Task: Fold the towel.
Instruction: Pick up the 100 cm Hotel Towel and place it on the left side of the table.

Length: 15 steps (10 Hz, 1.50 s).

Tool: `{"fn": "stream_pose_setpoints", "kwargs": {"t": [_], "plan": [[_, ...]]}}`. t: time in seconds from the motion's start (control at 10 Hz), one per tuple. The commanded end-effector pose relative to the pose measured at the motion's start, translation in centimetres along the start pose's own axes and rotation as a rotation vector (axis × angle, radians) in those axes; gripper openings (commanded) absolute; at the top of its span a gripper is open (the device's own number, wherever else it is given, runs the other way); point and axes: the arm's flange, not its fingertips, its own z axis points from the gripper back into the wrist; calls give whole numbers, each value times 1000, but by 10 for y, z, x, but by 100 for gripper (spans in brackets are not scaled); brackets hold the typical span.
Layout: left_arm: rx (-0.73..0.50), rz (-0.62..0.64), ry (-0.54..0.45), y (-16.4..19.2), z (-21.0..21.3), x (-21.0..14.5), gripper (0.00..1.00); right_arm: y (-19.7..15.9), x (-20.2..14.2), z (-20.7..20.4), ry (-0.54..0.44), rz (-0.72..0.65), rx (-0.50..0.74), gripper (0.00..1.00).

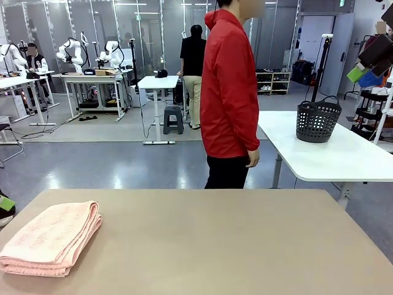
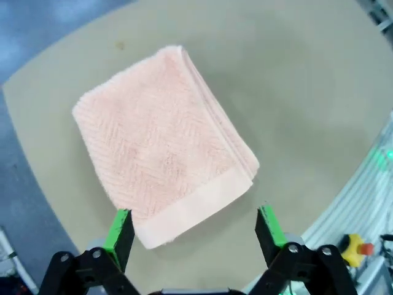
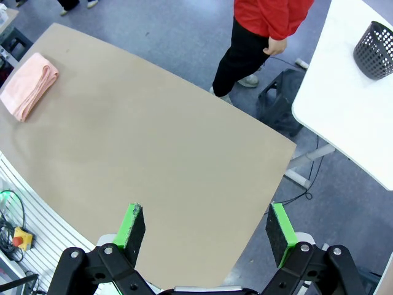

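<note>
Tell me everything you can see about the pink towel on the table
The towel is salmon-pink terry cloth with a herringbone weave and a plain flat band along one edge. It lies folded into a compact, thick rectangle, its stacked layers showing along one side. It rests flat on the tan table near the robot's left front corner. Nothing else touches it; the left gripper is open above it.

From the front we look low across the tabletop [image 1: 215, 239] at a person [image 1: 229, 92] on the far side. Our left wrist camera looks down close over the towel [image 2: 163, 138]; our right wrist camera hangs high, sharing towel, tabletop and person with the front.
</note>
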Motion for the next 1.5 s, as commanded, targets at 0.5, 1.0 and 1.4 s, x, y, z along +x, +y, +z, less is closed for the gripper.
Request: {"fn": "stream_pose_setpoints", "kwargs": {"t": [0.5, 1.0, 1.4], "plan": [[0, 0, 0, 0, 0, 0, 100, -1, -1, 0, 10, 12, -5, 100], [0, 0, 0, 0, 0, 0, 100, -1, -1, 0, 10, 12, -5, 100], [0, 0, 0, 0, 0, 0, 100, -1, -1, 0, 10, 12, -5, 100]]}}
